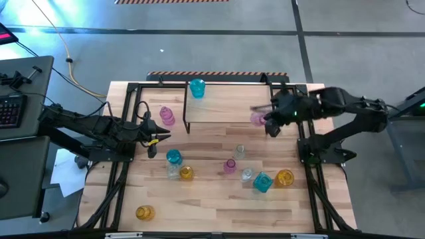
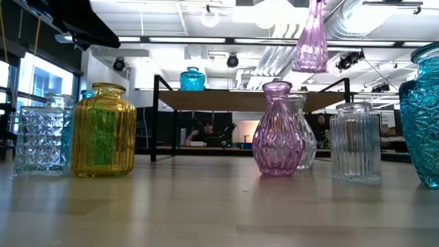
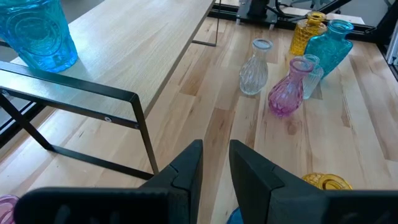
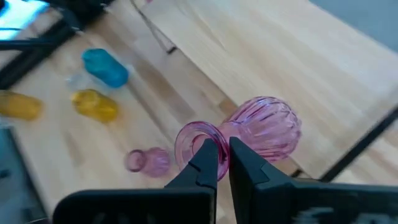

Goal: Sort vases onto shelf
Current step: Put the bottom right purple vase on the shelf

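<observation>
wooden tabletop [image 1: 219, 199] carries scattered glass vases, and a teal vase [image 1: 197, 87] stands on the shelf [image 1: 226, 106]. right gripper [image 4: 222, 155] is clamped on the rim of a pink ribbed vase [image 4: 264, 127], held up over the shelf's right end. left gripper [image 3: 214, 163] hovers left of the shelf, fingers slightly apart and holding nothing.

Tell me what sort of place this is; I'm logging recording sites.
Probably an open-plan lab or office workshop. The low view shows exposed ceiling ducts and a seated person at desks beyond the shelf; the high view shows a concrete floor and a keyboard beside the table.
</observation>
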